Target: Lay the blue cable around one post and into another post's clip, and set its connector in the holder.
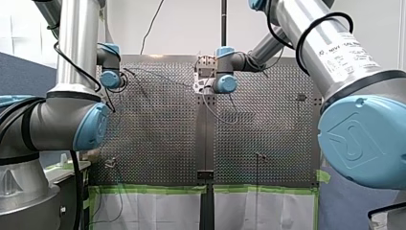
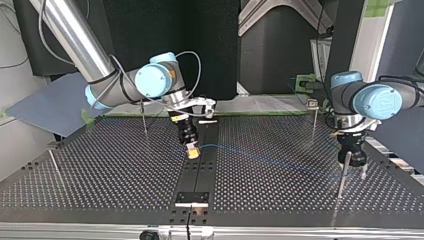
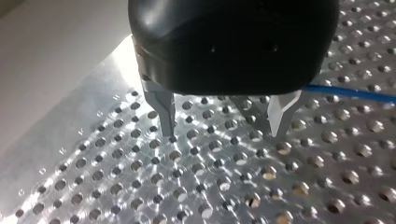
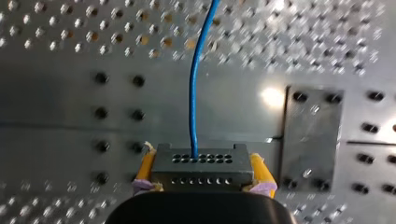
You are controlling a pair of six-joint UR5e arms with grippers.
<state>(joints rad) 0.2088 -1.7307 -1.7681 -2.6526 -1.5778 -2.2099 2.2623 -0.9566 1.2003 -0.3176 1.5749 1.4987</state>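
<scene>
Over the middle strip of the perforated metal table (image 2: 100,175), my right gripper (image 4: 201,161) has its yellow pads (image 4: 144,169) closed tight on the dark grey, hole-studded connector block (image 4: 201,173). The thin blue cable (image 4: 194,79) runs straight out ahead of it. My left gripper (image 3: 223,133) hangs just above the plate, metal fingers (image 3: 166,112) well apart and empty, with the cable passing beside one.

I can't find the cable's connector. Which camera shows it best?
The right wrist view: the connector sits close up between my left pincer's yellow pads. In the top view it's tiny; the other views miss it.
</scene>
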